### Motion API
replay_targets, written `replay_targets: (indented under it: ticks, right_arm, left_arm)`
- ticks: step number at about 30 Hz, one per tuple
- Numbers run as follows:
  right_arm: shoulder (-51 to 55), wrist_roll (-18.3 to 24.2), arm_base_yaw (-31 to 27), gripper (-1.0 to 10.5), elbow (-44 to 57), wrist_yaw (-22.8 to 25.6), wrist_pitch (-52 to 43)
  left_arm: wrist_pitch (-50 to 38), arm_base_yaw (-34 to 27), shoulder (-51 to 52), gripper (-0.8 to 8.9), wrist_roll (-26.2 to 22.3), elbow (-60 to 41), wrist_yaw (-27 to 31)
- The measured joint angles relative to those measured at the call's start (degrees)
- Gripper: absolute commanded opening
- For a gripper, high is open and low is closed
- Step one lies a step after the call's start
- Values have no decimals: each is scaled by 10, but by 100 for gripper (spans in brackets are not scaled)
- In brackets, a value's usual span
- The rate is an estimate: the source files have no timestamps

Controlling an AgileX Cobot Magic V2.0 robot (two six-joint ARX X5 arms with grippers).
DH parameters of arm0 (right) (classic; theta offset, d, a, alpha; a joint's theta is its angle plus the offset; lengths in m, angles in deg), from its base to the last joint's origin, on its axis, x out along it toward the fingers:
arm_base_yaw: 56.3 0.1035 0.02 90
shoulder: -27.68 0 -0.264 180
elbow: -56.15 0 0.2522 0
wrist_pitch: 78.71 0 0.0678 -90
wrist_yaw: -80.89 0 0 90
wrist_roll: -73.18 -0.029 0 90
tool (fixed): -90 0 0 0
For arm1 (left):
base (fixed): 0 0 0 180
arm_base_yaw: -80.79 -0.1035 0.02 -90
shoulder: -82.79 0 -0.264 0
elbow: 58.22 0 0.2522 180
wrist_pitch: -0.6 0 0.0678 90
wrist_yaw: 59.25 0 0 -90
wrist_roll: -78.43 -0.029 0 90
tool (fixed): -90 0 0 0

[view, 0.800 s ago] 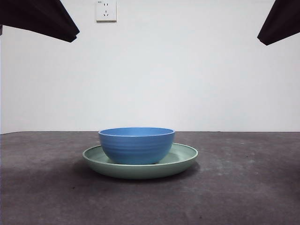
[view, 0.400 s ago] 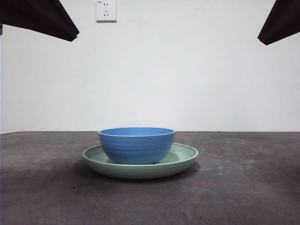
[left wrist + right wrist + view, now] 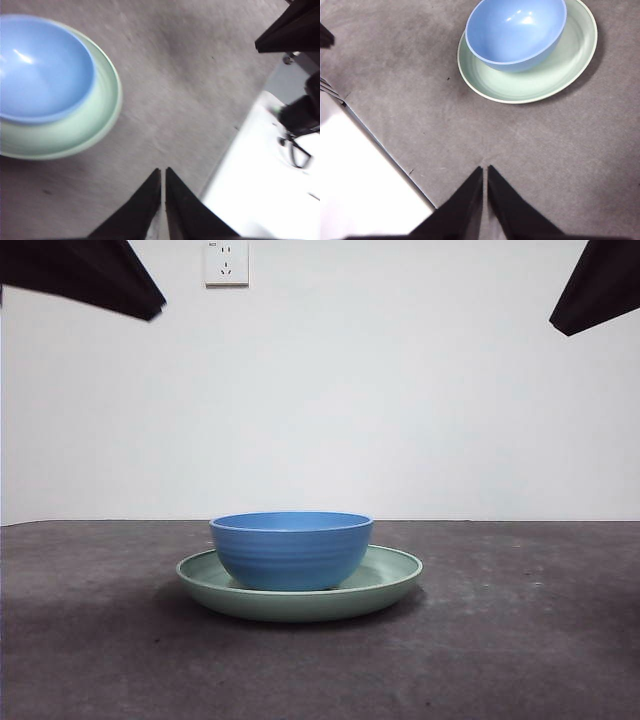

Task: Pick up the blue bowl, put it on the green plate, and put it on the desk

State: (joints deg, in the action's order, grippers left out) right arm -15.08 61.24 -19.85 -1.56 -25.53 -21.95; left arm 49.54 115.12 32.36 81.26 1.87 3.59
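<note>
Blue bowl [image 3: 291, 550] sits upright, mouth up, in green plate [image 3: 390, 585].

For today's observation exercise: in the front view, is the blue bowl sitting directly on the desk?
No, the blue bowl rests inside the green plate, which lies on the desk.

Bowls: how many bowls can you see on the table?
1. The blue bowl sits upright inside the green plate, near the middle of the desk. The plate is a plate, not a bowl. Nothing seems hidden behind them.
</note>
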Motion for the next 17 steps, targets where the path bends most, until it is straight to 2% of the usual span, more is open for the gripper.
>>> replay_targets:
  ticks: [3, 9, 13, 17]
  right_arm:
    - [0, 0, 0, 8, 0, 0, 0]
    - [0, 0, 0, 8, 0, 0, 0]
    - [0, 0, 0, 8, 0, 0, 0]
    - [0, 0, 0, 8, 0, 0, 0]
  left_arm:
    - [-36, -28, 43, 14, -35, -1, 41]
    - [-174, -133, 140, 14, -57, -23, 151]
    - [-245, -207, 216, 14, -69, -74, 206]
    - [-290, -253, 283, 14, -79, -143, 241]
